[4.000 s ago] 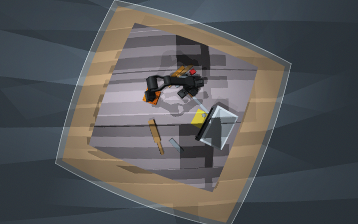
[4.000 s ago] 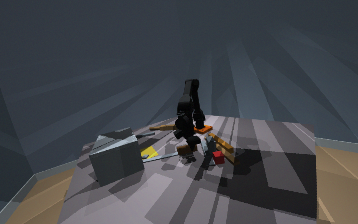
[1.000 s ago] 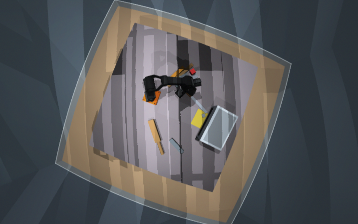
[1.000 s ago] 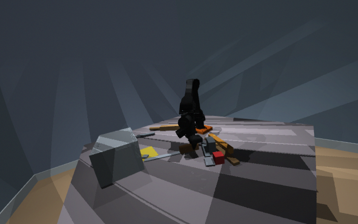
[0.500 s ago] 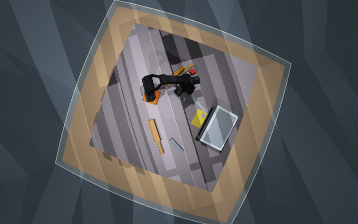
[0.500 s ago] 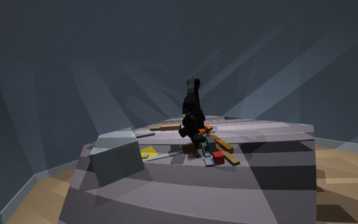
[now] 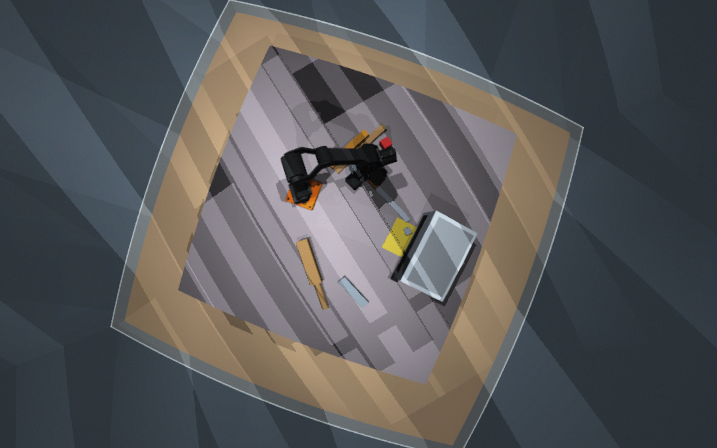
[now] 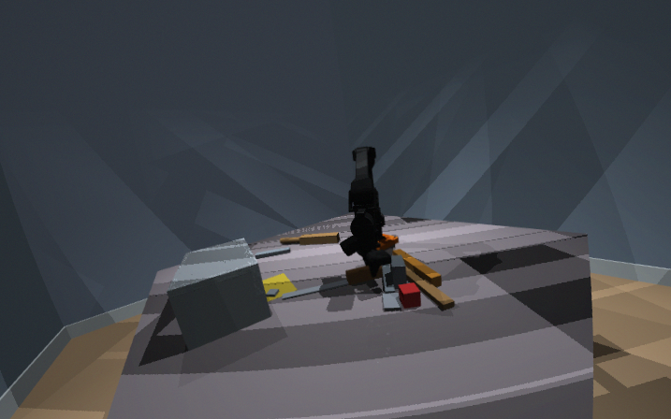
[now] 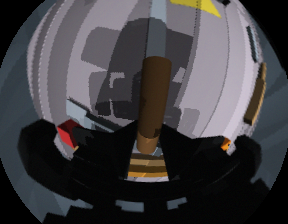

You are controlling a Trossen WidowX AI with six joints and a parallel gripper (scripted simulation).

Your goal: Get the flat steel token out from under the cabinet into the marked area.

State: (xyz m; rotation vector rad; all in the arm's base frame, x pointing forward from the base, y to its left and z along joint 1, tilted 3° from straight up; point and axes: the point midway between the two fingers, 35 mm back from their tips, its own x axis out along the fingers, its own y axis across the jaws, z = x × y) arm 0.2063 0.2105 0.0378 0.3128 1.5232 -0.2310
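The steel token (image 7: 407, 230) (image 8: 272, 292) is a small grey square lying on the yellow marked area (image 7: 394, 240) (image 8: 284, 282), near its cabinet-side edge. The grey cabinet (image 7: 439, 256) (image 8: 217, 307) stands beside the area. My gripper (image 9: 148, 123) is shut on the brown handle (image 8: 357, 275) (image 9: 155, 95) of a tool with a long flat steel blade (image 7: 398, 210) (image 8: 313, 290) (image 9: 156, 37). The blade's tip is close to the token, with a small gap seen between them. Whether the blade touches the table is unclear. The arm hides part of the handle from above.
A red cube (image 7: 386, 143) (image 8: 409, 296), wooden sticks (image 8: 431, 289) and grey metal pieces (image 8: 391, 301) lie near the gripper, on the side away from the cabinet. A wooden paddle-shaped piece (image 7: 309, 264) (image 8: 319, 238) and a grey flat bar (image 7: 353, 291) (image 8: 273, 252) lie farther off.
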